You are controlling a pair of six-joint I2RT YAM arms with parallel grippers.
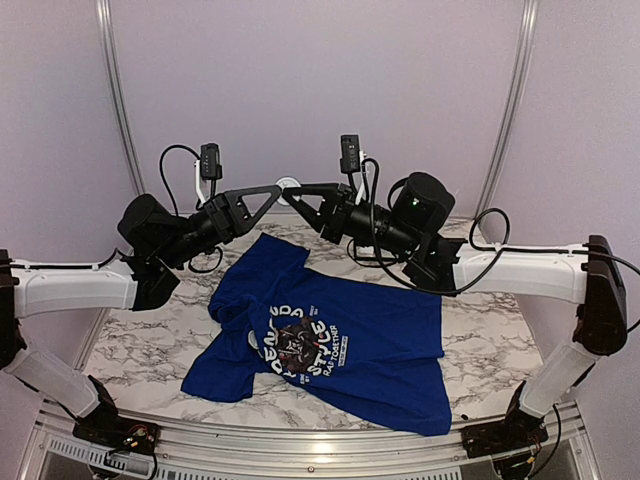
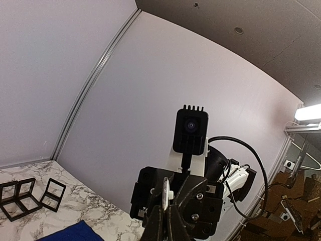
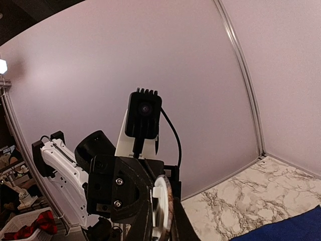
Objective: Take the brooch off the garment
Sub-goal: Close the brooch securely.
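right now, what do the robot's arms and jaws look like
Both the left arm and right arm have white tube links with black joints. Each ends in black triangular jaws, with a small black finned camera mounted above. Black cables loop around the wrists.

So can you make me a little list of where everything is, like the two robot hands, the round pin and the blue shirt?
brooch: small round white disc, up in the air, off the shirt
left gripper: raised above the table, shut on the brooch
right gripper: facing the left one, fingers on either side of the brooch; a firm grip cannot be told
T-shirt: blue with white lettering around a dark, reddish print, lying rumpled on the table, nothing touching it
table: marble pattern
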